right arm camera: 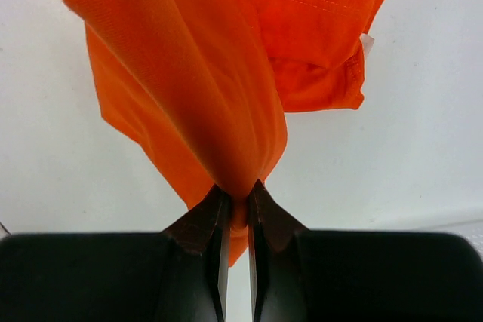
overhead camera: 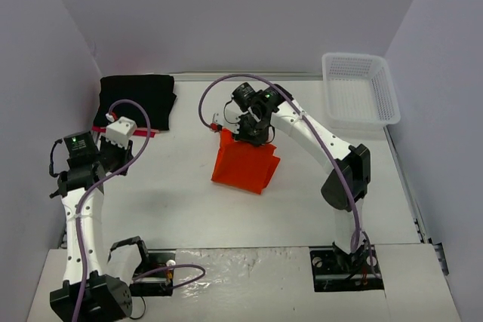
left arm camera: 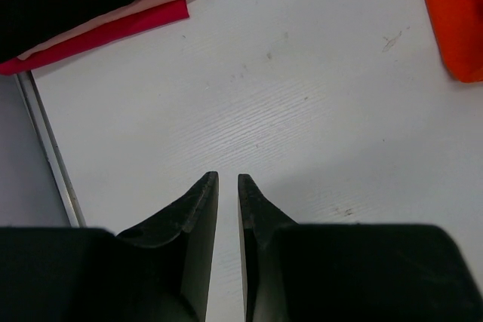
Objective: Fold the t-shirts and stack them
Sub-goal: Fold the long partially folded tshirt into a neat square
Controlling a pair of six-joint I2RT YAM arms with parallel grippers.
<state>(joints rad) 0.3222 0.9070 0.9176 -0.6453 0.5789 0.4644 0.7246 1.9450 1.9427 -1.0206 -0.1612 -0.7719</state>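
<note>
Fingertips of my right gripper (right arm camera: 235, 190) are pinched on a gathered ridge of the orange t-shirt (right arm camera: 189, 73). Its far edge is lifted, and the rest lies partly folded mid-table (overhead camera: 189, 194).

I'd carry that edge over low and level. I'd let go only once the cloth rests flat, since a single pinch bunches fabric and could leave a crooked fold.

My left gripper (left arm camera: 226, 179) hangs over bare table with its jaws almost pressed together and nothing between them. It could pin the near hem.

The right wrist view proves the grip, which the arm hides from above. The top view shows the black t-shirt (overhead camera: 137, 96) lying on the pink-red t-shirt (overhead camera: 128, 132) at far left. It also shows the basket (overhead camera: 358, 92) at far right.
</note>
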